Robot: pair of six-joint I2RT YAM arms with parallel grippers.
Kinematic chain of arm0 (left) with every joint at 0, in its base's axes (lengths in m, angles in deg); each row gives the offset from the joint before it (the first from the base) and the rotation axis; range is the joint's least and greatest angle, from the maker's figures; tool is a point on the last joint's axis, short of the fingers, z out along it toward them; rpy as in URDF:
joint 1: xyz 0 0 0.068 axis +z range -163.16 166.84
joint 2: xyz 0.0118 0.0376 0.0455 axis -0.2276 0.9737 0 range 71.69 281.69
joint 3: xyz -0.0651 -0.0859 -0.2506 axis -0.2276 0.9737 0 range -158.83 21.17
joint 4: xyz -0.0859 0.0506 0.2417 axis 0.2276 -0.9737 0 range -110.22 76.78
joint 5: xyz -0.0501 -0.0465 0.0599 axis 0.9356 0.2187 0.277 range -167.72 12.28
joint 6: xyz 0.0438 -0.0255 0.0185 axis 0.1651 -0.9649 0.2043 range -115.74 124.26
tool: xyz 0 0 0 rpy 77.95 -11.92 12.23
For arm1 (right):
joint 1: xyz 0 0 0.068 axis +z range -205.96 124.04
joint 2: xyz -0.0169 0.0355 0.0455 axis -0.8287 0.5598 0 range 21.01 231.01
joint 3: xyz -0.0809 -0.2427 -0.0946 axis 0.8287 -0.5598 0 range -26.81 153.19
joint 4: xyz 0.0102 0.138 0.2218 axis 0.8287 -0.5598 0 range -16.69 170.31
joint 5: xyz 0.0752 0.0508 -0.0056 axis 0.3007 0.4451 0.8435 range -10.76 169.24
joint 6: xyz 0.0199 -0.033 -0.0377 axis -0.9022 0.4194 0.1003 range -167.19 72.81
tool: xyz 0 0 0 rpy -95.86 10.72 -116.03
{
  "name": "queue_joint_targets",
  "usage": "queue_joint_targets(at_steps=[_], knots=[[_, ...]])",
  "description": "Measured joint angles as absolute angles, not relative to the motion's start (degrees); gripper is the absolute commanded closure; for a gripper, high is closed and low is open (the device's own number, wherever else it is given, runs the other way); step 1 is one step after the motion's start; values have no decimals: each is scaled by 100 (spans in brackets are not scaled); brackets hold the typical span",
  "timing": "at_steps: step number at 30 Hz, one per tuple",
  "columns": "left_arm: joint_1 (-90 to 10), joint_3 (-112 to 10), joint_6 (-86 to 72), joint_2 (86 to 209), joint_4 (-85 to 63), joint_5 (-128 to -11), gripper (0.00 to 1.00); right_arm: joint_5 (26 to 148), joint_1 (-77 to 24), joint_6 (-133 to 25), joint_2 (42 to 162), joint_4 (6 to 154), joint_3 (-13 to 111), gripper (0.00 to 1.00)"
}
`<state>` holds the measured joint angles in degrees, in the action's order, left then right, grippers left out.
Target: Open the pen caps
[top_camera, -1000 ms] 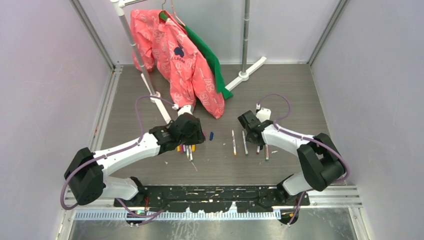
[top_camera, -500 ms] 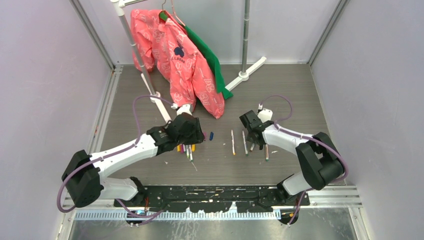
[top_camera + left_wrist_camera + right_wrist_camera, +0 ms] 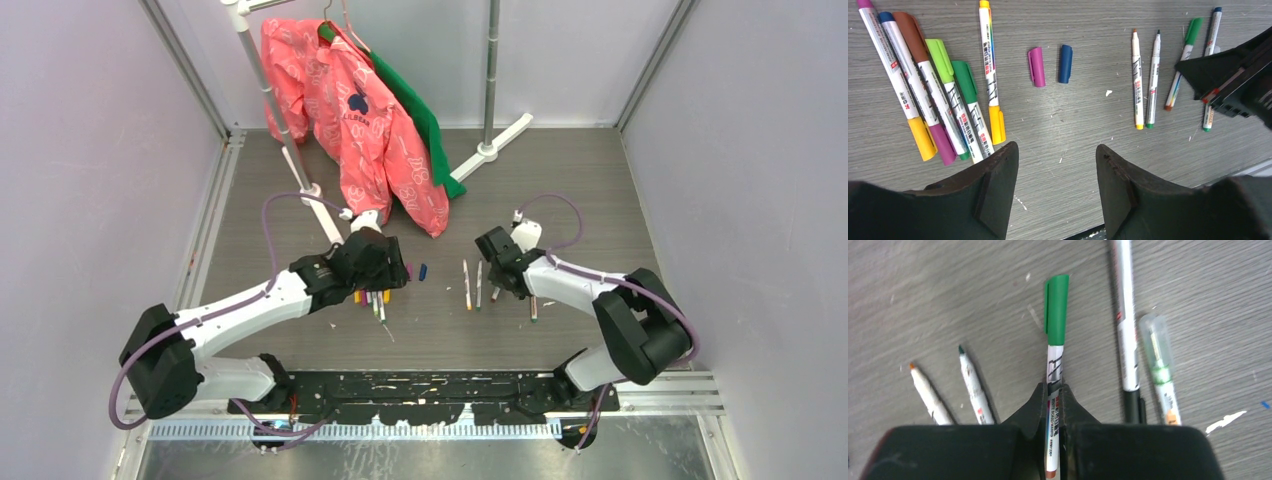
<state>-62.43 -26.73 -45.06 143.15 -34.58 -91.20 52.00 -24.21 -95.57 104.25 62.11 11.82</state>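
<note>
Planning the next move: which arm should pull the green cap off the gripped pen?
Probably left: the left gripper is open and empty; the right gripper grips the pen, green cap protruding.

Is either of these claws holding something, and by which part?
The right end effector pinches a green-capped pen by its white barrel, below the cap. The left end effector is open, holding nothing.

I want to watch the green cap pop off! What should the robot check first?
1. Grip: right hand is shut on the green-capped pen: ok.
2. Cap: green cap sticks out free beyond the fingers: ok.
3. Helper: left hand is open and empty: ok.
4. Reach: left hand is close to the green cap: not ok, it is well apart.
5. Lift: pen is raised off the table: cannot tell.
</note>
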Motion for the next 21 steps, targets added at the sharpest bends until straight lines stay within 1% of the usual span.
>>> queue_joint_targets(at_steps=[5,10,15,21], knots=[[-6243,-2673,-4525,14274,-3450,-9098,39,5119,-1661,-9413,10272,5853,1197,99],[-6243,-2673,-4626,14355,-3345,-8910,38,5127,-806,-9188,9607,5599,1228,99],[-6243,-2673,-4790,14580,-3174,-8643,38,5202,-225,-9037,9076,5652,1322,99],[-6243,-2673,-4976,14667,-2993,-8442,38,5473,389,-8930,9096,6026,1348,99]])
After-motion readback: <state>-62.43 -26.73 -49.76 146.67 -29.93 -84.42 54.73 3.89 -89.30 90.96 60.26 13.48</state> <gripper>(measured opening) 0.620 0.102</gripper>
